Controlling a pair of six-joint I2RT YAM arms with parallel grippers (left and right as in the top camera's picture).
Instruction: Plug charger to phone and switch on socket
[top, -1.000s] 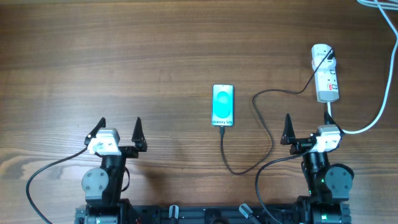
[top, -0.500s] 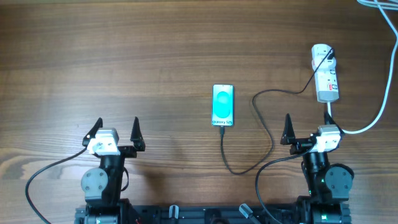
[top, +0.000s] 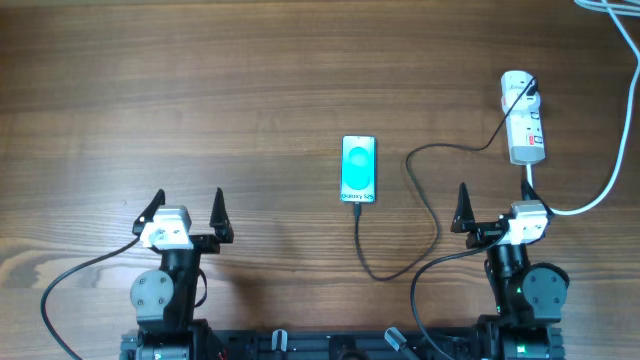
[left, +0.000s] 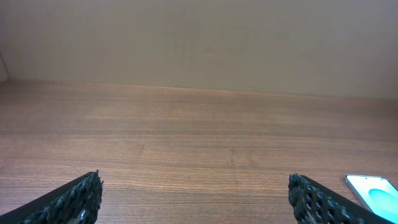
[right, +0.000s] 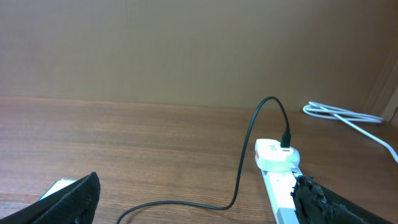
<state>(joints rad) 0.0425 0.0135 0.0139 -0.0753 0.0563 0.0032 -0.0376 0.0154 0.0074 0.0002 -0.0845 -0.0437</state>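
Note:
The phone (top: 359, 169) lies flat at the table's middle, cyan screen up; its corner shows in the left wrist view (left: 373, 190) and the right wrist view (right: 58, 186). The charger, a thin black cable (top: 432, 225), runs from its white plug in the socket (top: 523, 120) in a loop to the phone's bottom edge. I cannot tell whether the tip is inserted. The socket and cable also show in the right wrist view (right: 278, 169) (right: 247, 163). My left gripper (top: 189, 205) (left: 194, 186) is open and empty, left of the phone. My right gripper (top: 496, 203) (right: 196, 196) is open and empty, just below the socket.
A thick white cord (top: 612, 178) leaves the socket's near end, curves right and runs up off the far right corner; its coil shows in the right wrist view (right: 346, 116). A plain wall stands behind the table's far edge.
My left gripper has shifted very slightly to the left. Nothing else has moved.

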